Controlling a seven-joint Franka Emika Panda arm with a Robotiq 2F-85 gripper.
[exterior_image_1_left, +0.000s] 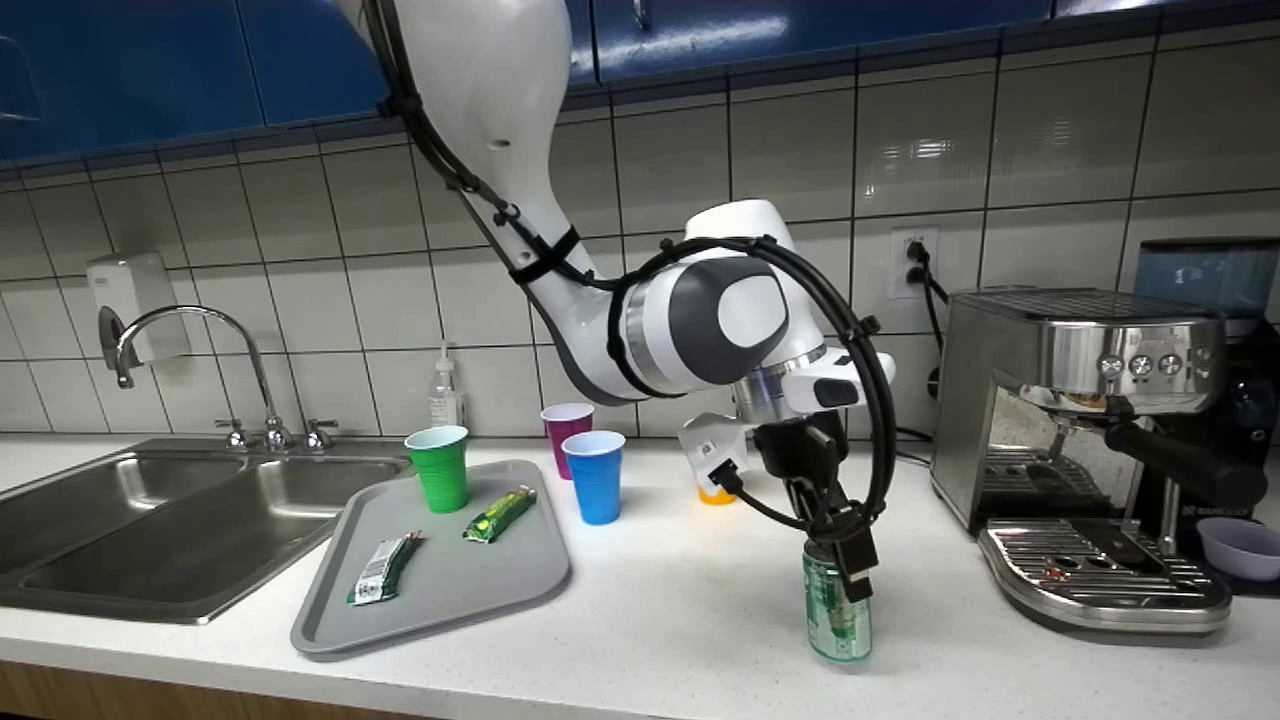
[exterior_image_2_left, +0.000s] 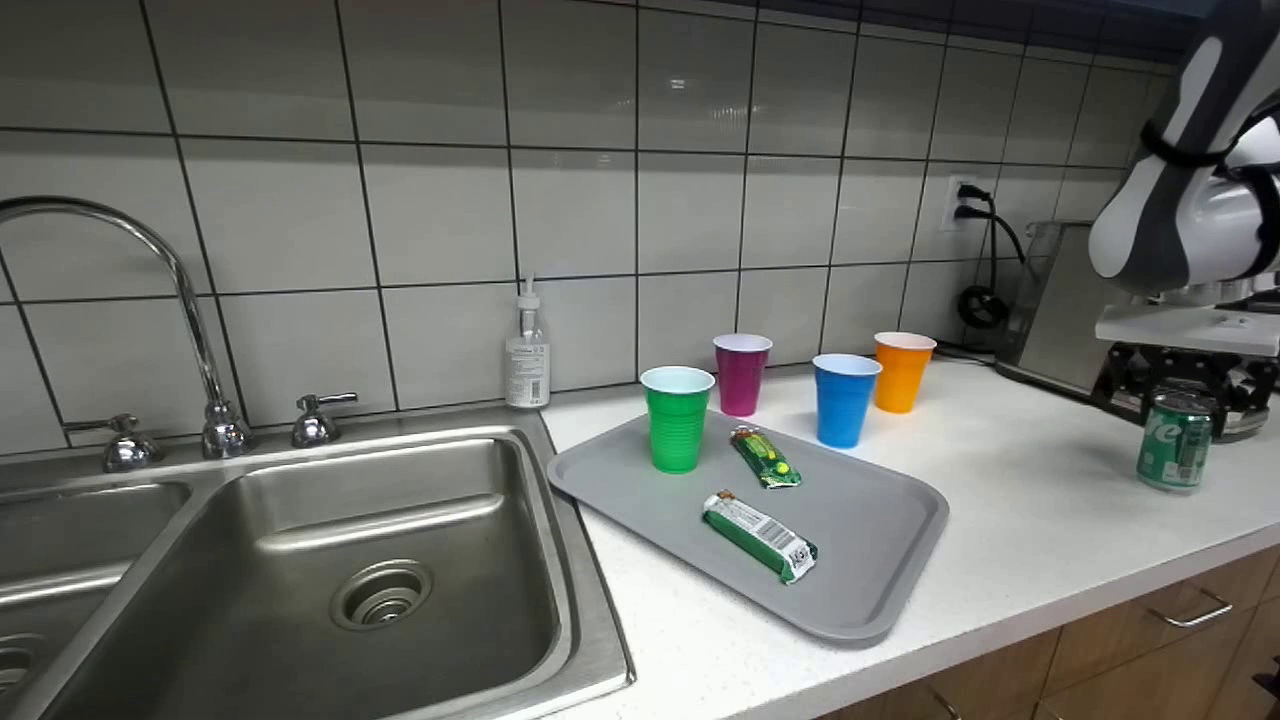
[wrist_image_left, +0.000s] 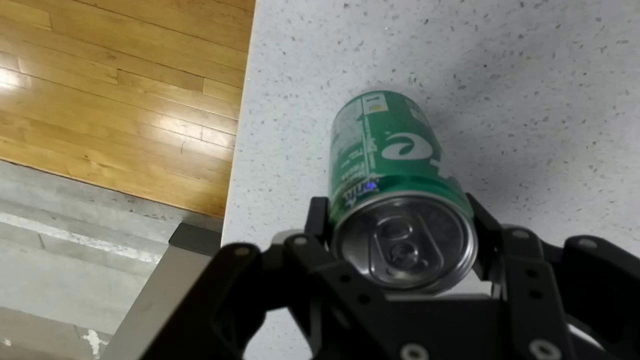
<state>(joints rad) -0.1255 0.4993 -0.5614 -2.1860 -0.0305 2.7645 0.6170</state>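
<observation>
Between sink (exterior_image_1_left: 200, 540) and coffee machine (exterior_image_1_left: 1050, 430), along a tiled wall (exterior_image_2_left: 440, 215), the speckled counter (exterior_image_1_left: 690, 590) bears a green can (wrist_image_left: 385, 145) — clasped by the gripper (wrist_image_left: 399, 220).

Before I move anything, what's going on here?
The white robot arm has its black two-finger gripper closed on the upper part of a green metal drink can. The can stands upright, its base apparently on the white speckled counter. A gray rectangular tray holds a green plastic cup, a green-and-yellow wrapped bar and a green-and-white wrapped bar. Off the tray stand a blue plastic cup, a purple plastic cup and an orange plastic cup.
</observation>
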